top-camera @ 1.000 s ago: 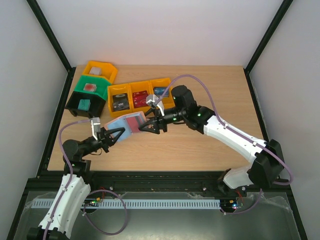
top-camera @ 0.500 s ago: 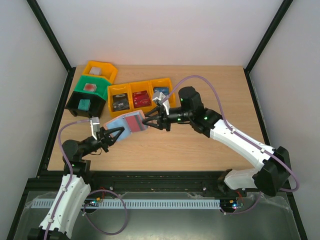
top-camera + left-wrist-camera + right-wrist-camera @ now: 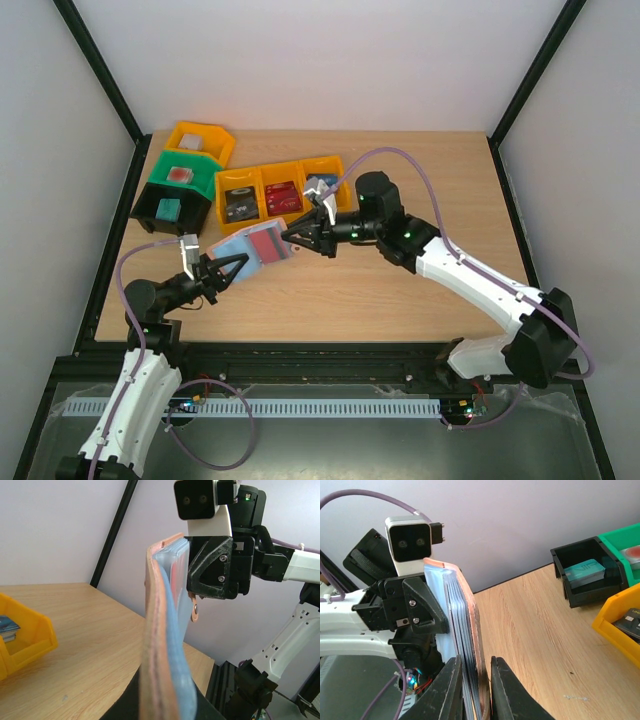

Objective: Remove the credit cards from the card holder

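Observation:
The card holder (image 3: 252, 250) hangs in the air between my two grippers, tan-brown outside, light blue lining up, with a red card (image 3: 266, 243) showing in it. My left gripper (image 3: 228, 268) is shut on its near-left end. In the left wrist view the holder (image 3: 159, 645) stands edge-on out of my left gripper (image 3: 167, 702). My right gripper (image 3: 297, 238) is closing on the far-right end. In the right wrist view its fingers (image 3: 451, 690) straddle the holder's stacked sleeves and tan cover (image 3: 470, 625), not yet pressed close on both sides.
A row of orange bins (image 3: 281, 172) with small items stands behind the holder. A green bin (image 3: 180, 185), a black bin (image 3: 148, 212) and another orange bin (image 3: 200, 132) stand at the far left. The black bin (image 3: 585, 587) holds a teal item.
My right gripper has shifted a little to the far left and drawn closer onto the holder's end. My left gripper and the holder have stayed almost still.

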{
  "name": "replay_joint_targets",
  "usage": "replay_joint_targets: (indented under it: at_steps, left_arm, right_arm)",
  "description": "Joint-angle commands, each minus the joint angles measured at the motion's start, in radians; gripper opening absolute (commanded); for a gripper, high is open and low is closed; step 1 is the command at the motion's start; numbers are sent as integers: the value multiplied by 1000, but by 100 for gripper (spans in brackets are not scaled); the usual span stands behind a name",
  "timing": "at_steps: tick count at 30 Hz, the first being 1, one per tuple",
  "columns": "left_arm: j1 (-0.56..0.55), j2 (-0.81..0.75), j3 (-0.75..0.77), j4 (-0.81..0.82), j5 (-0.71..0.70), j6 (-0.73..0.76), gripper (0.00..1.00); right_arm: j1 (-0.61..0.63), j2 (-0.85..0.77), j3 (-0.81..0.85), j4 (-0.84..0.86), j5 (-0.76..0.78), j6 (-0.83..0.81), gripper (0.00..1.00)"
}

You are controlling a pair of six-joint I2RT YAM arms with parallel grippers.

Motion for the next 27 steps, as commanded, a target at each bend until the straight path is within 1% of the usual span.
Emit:
replay_joint_targets:
  at_steps: [1, 9, 15, 17, 19, 21, 22, 23, 25, 26, 27]
  left_arm:
    - [4, -13, -4, 32, 6, 14, 2]
    - [4, -11, -7, 34, 3, 15, 2]
    - [4, -12, -9, 31, 0, 15, 2]
    - [4, -12, -9, 30, -2, 17, 2]
    - [4, -12, -10, 29, -3, 17, 2]
    - [4, -12, -12, 28, -5, 19, 2]
    - [4, -12, -13, 28, -6, 18, 2]
    - [4, -14, -13, 26, -7, 18, 2]
    - [4, -14, -12, 12, -16, 28, 2]
    - [4, -15, -6, -14, -31, 47, 2]
    - [5, -17, -1, -48, -57, 72, 9]
  right_arm:
    - [19, 19, 0, 63, 20, 15, 15]
    - [85, 58, 29, 27, 77, -29, 17]
    - [114, 89, 48, 37, 97, -27, 16]
    - [123, 96, 53, 43, 111, -22, 18]
    - [134, 101, 52, 70, 126, -2, 24]
    - [142, 109, 50, 100, 138, 24, 25]
    - [146, 113, 50, 108, 157, 31, 23]
    - [148, 117, 51, 112, 171, 35, 18]
    - [148, 117, 61, 100, 228, 37, 4]
    - [148, 116, 70, 71, 273, 33, 2]
    - [148, 115, 86, 43, 321, 29, 2]
